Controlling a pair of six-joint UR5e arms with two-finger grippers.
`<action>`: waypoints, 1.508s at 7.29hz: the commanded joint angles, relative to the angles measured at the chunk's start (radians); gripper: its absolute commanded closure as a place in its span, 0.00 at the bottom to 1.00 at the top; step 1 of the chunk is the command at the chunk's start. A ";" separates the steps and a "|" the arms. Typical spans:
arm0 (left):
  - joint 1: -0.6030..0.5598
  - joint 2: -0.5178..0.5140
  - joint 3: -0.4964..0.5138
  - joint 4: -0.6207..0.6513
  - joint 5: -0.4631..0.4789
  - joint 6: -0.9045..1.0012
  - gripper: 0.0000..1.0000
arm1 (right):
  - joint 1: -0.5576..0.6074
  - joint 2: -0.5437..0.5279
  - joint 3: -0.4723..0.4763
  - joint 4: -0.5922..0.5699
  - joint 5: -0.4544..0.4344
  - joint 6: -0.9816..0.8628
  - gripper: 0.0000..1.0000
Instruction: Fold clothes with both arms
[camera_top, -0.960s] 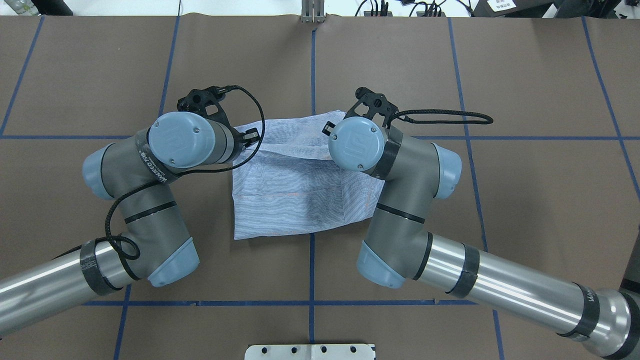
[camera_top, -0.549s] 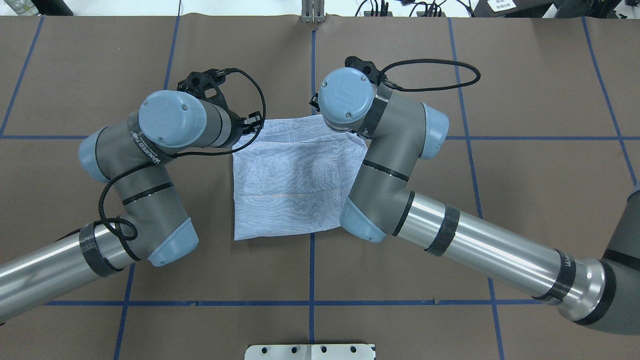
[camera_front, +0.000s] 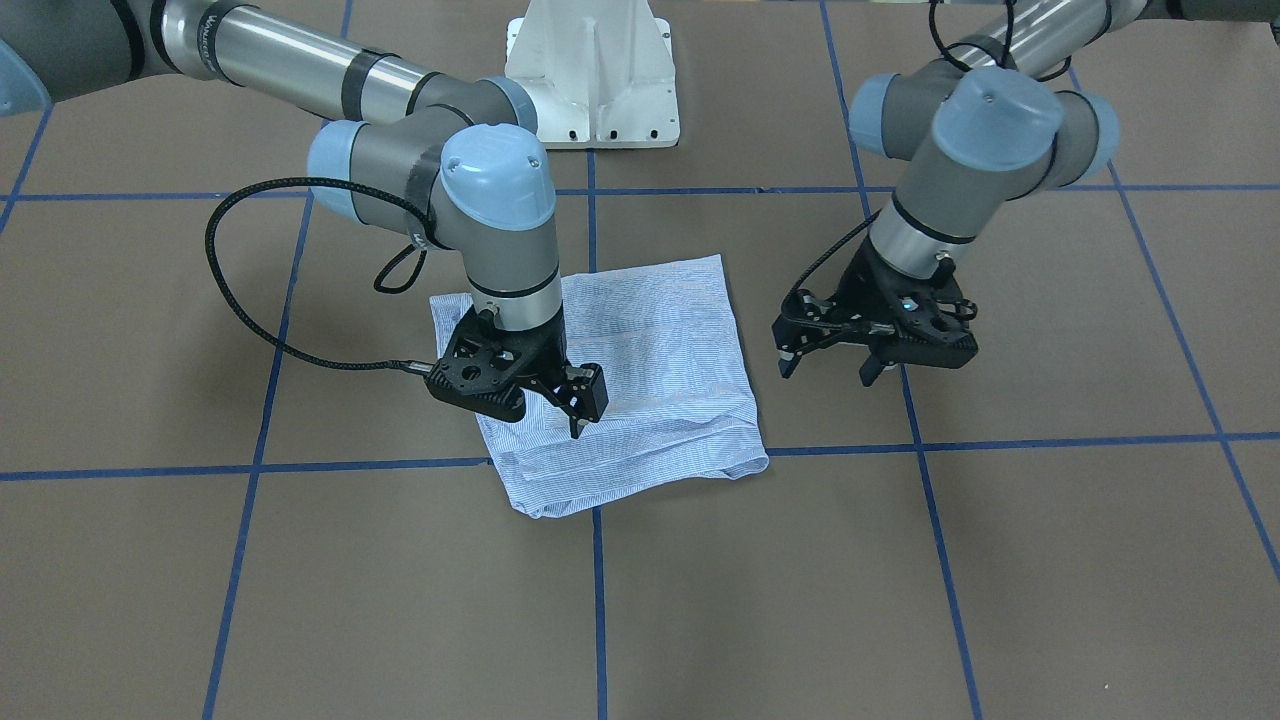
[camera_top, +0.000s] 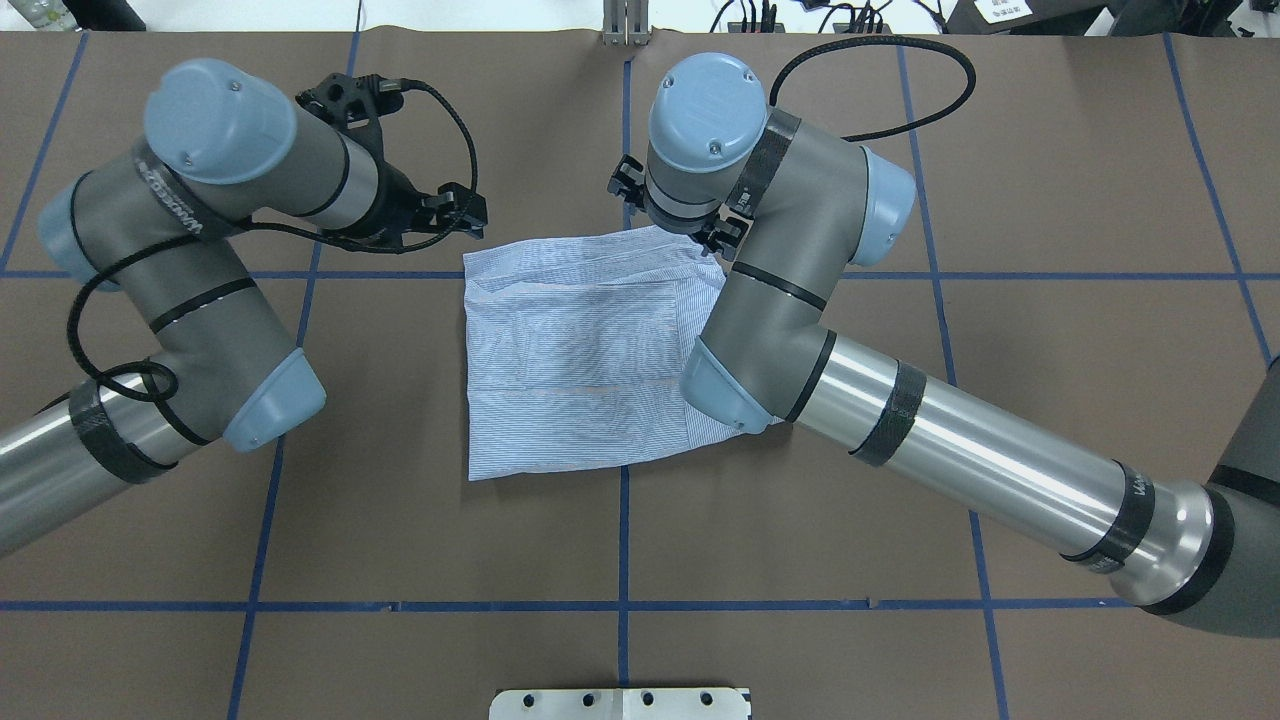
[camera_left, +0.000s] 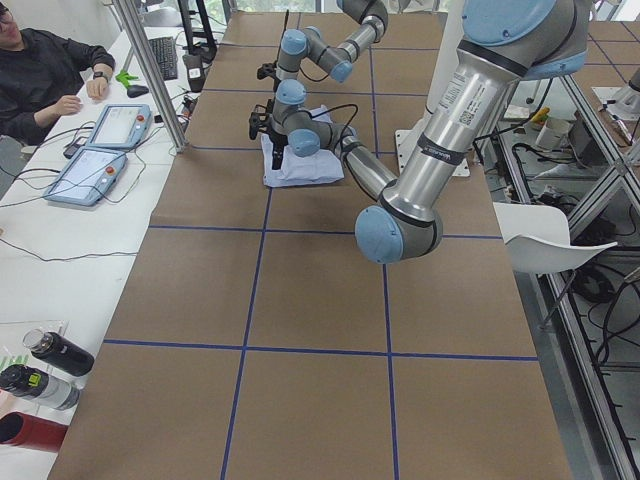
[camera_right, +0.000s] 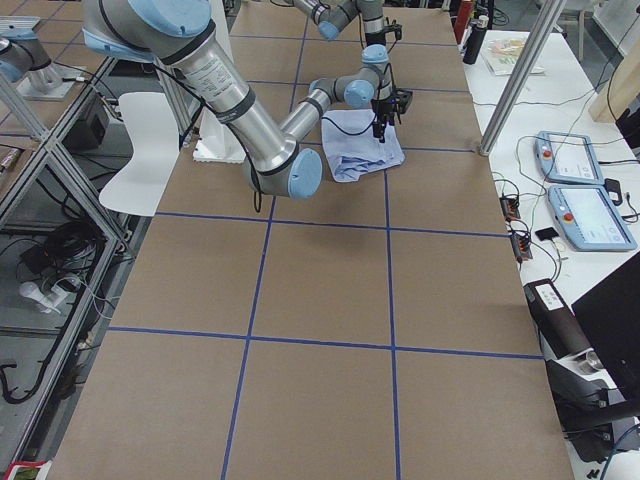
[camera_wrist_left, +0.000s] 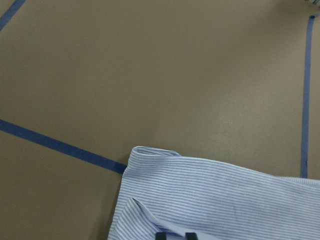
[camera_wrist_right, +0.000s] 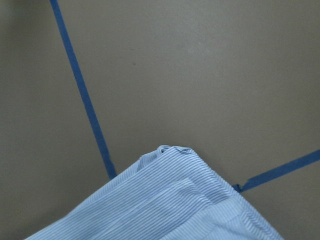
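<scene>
The shirt (camera_top: 580, 370) lies folded square in the middle of the desk (camera_top: 1000, 200). On the right arm (camera_top: 960, 455) the jaws, apart, hang low over its far right corner. On the left arm (camera_top: 190, 290) they are apart too, clear of the cloth. A low sideways move could snag the loose top layer and undo the fold.

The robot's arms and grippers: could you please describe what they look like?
Both the left arm and right arm are grey-silver tubes with light blue joint caps, black bands and looping black cables. The left gripper and right gripper are black, two-fingered.
</scene>
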 joint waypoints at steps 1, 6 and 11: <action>-0.114 0.173 -0.129 0.078 -0.046 0.307 0.00 | 0.150 -0.099 0.175 -0.200 0.157 -0.379 0.00; -0.550 0.515 -0.215 0.163 -0.238 0.910 0.00 | 0.662 -0.620 0.350 -0.207 0.474 -1.296 0.00; -0.701 0.603 -0.151 0.320 -0.271 0.903 0.00 | 0.832 -0.954 0.449 -0.164 0.521 -1.428 0.00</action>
